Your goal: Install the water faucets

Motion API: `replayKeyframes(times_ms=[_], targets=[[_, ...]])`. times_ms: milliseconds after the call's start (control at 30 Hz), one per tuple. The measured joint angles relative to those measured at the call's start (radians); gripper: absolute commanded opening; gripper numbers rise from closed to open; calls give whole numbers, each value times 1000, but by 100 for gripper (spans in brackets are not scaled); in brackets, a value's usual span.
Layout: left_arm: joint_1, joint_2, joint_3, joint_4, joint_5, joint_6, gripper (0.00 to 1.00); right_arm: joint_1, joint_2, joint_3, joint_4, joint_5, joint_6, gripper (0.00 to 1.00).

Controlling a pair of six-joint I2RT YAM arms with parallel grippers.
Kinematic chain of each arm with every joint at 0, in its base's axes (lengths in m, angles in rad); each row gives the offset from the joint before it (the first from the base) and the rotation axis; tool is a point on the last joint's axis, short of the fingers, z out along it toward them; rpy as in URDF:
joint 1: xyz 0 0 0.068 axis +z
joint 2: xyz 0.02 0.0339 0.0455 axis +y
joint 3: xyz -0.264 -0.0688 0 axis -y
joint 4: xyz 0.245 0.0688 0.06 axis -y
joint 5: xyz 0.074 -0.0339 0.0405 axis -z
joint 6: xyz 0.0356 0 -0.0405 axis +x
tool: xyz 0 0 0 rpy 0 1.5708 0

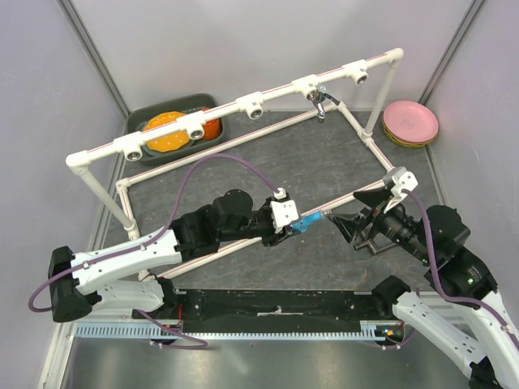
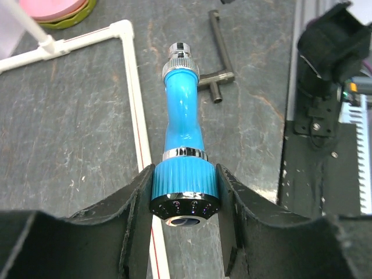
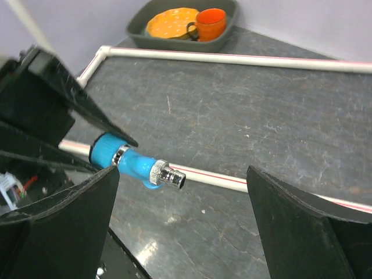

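The blue faucet (image 2: 183, 133) is in mid-air over the tabletop (image 1: 243, 170), just right of centre in the top view. The left fingers (image 2: 131, 215) clamp its round knob from both sides, and its metal tip points away toward the right arm. The right fingers (image 3: 64, 221) stand wide open and hold nothing. In the right wrist view the tip lies between them, left of centre and touching neither. The chrome faucet (image 1: 322, 103) already hangs from the top rail of the frame (image 1: 97, 190), in the upper right of the top view. By my reading the blue one and a grey metal one on the tabletop are left to fit.

This looks like a hand-over or regrip between the arms.

- **Where to grip:** The right fingers should close on the blue body behind the ribbed collar, never on the tip. The tip has to stay bare to enter a socket (image 1: 254, 105).
- **Centring:** The faucet sits off-centre between the fingers. Centre it first, or one finger will hit first and twist it in the left grip.
- **Release:** The left clamp should hold until the right one is firmly seated. The smooth, tapering body could slip if both let go at once.
- **Insertion:** Line the faucet's axis up with the socket mouth before pushing. A tilted entry would jam the thread and push against the light frame.
- **Clearance:** A grey metal faucet (image 2: 218, 58) lies on the tabletop beneath, so a dropped faucet could bounce off it.
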Motion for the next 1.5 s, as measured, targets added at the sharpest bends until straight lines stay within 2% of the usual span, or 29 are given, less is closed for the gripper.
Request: replayKeyframes(times_ms=[333,633,933,1500], targets=[[0,47,299,-383,200,140,2,2,58,137,-217,-278,-359,98],[0,181,439,-574,296,203,2,21,119,161,-291,-435,-476,98],[0,227,518,-625,343,217,2,56,168,165,-304,-477,-507,91],[1,265,569,-624,391,216,2,98,211,136,-283,-484,-519,63]])
